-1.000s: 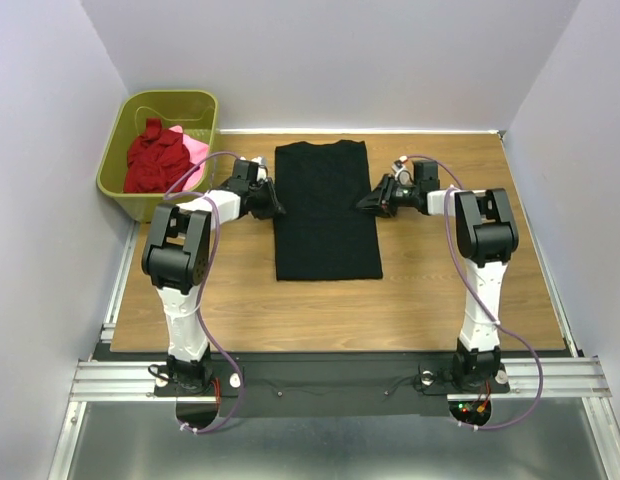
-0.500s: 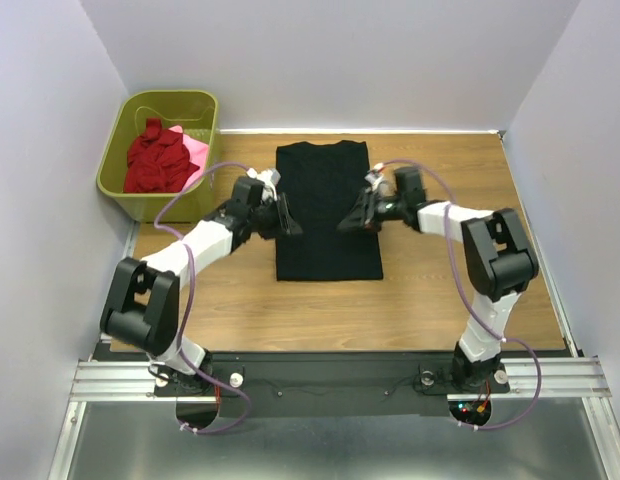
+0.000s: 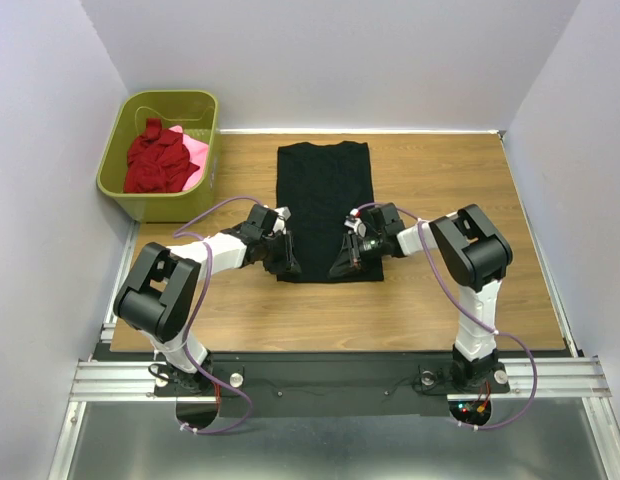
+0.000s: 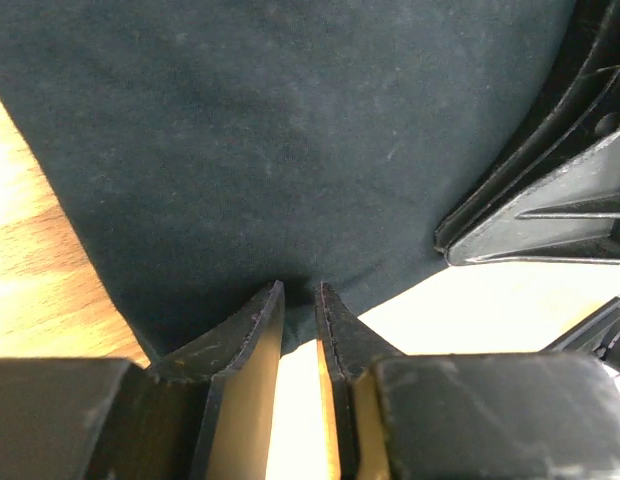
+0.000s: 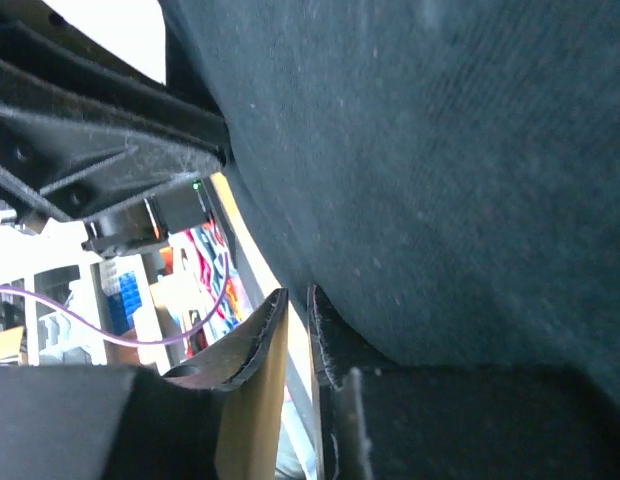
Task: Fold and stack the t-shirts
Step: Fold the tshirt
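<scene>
Dropping within the last second from the flanks of the large black cloth t-shirt (image 3: 323, 195) to its near hem, both arms together. Finds it flat as a long rectangle in the middle of the wooden counter (image 3: 440, 300). Puts the left gripper (image 3: 289, 265) at the near-left corner, jaws drawn to a thin slit with the hem puckered at the tips, apparently just resting on the cloth. Sets the right gripper (image 3: 340, 268) near the middle of the near hem, equally narrow, though cannot tell whether cloth is caught. Suggests the side folds are done and the hem-to-collar fold comes next. Leaves the dark red t-shirt (image 3: 155, 160) and pink t-shirt (image 3: 195, 150) heaped in the olive-green plastic basket (image 3: 168, 95).
</scene>
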You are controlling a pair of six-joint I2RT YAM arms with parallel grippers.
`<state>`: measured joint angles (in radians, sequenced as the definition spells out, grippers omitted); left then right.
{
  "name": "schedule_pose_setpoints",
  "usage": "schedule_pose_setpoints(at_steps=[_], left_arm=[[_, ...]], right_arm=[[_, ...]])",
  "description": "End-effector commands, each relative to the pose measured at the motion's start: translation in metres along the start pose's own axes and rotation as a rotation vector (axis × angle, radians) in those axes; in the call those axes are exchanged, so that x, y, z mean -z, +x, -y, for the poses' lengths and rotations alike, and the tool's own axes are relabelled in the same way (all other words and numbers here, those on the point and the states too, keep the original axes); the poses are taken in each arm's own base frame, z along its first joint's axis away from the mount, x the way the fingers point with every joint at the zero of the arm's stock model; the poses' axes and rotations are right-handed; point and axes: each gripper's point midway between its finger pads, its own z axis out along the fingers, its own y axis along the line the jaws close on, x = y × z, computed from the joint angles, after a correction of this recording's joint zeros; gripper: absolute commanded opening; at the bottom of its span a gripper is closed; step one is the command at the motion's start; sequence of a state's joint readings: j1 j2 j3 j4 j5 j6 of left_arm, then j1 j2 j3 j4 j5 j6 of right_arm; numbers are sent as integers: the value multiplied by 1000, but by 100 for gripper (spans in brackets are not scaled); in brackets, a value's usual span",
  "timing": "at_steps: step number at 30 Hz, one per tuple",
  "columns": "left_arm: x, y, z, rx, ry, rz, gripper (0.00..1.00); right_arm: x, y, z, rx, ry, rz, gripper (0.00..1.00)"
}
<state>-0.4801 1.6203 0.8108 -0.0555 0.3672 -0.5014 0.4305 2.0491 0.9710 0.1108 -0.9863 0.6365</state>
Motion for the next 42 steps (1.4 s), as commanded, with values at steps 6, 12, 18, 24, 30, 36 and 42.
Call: schedule_pose_setpoints(at_steps=[6, 12, 18, 24, 30, 36, 42], left_arm=[[7, 28, -30, -5, -74, -62, 31], [12, 24, -28, -11, -72, -44, 31], [11, 26, -32, -6, -81, -45, 31], [11, 28, -40, 22, -88, -44, 31], [17, 25, -42, 19, -89, -30, 31], [26, 34, -62, 37, -132, -33, 31], [35, 41, -85, 81, -194, -25, 31]], right_arm=[[23, -1, -8, 22, 16, 42, 19], [30, 9, -14, 41, 16, 34, 19], [32, 23, 27, -55, 63, 19, 17], [68, 20, 69, -145, 115, 99, 14], [81, 21, 78, -136, 160, 135, 14], [79, 25, 88, -178, 176, 127, 12], [82, 24, 91, -187, 190, 138, 11]])
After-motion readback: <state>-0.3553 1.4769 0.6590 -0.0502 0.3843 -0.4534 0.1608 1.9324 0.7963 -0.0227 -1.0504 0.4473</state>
